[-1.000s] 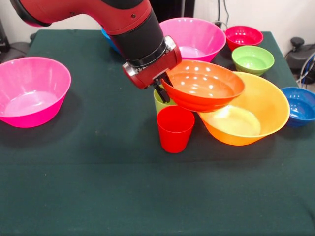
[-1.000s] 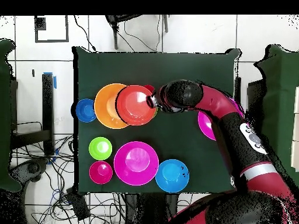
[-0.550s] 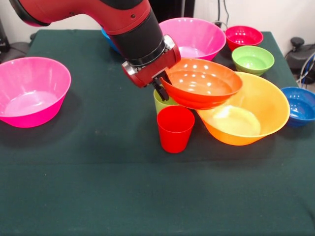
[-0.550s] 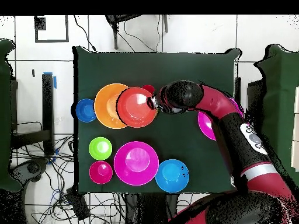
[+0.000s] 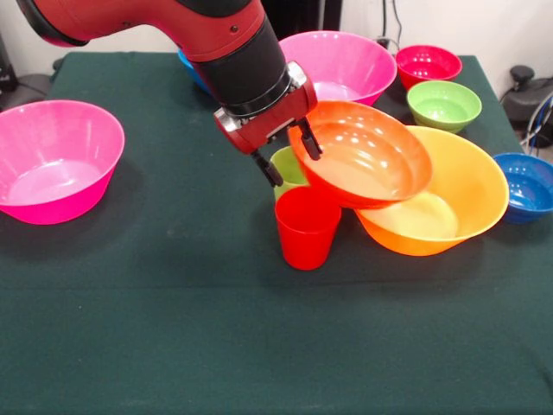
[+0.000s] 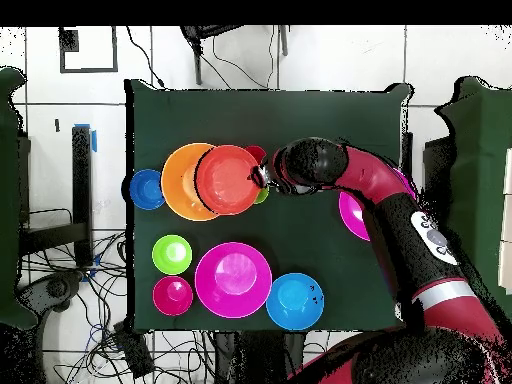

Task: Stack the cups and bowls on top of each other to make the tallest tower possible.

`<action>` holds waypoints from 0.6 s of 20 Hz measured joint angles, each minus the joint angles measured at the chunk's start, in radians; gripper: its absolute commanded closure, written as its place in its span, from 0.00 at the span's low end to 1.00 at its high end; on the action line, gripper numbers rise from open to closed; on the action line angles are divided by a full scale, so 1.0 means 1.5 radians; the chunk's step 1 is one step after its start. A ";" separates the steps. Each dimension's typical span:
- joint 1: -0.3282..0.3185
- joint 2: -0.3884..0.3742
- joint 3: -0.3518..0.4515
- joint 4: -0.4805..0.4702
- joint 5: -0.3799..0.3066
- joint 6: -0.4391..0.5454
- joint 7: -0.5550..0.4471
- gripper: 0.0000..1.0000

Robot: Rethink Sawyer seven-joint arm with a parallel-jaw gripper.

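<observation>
Two spread fingers (image 5: pixel 308 138) straddle the tilted red-orange bowl's (image 5: pixel 367 156) rim.

You're not getting any readable text here. There's a white patch with dark marks showing on the arm (image 6: pixel 432 235) in the overhead view, but it's coming through too blurry to make out. Bowls, cups and table aren't carrying any labels.

Medium bowl (image 5: pixel 367 160) tilted in big bowl (image 5: pixel 467 194), cups (image 5: pixel 306 229) beside.
</observation>
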 measured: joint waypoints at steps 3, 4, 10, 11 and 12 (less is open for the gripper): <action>0.000 0.000 0.000 0.000 -0.001 0.000 0.000 0.00; 0.000 0.000 0.000 0.000 -0.001 0.000 0.000 0.00; 0.000 0.000 0.000 0.000 -0.003 0.000 0.000 0.00; 0.000 0.000 0.000 0.000 -0.004 0.000 0.000 0.00; 0.000 0.000 0.000 0.000 -0.004 0.000 0.000 0.00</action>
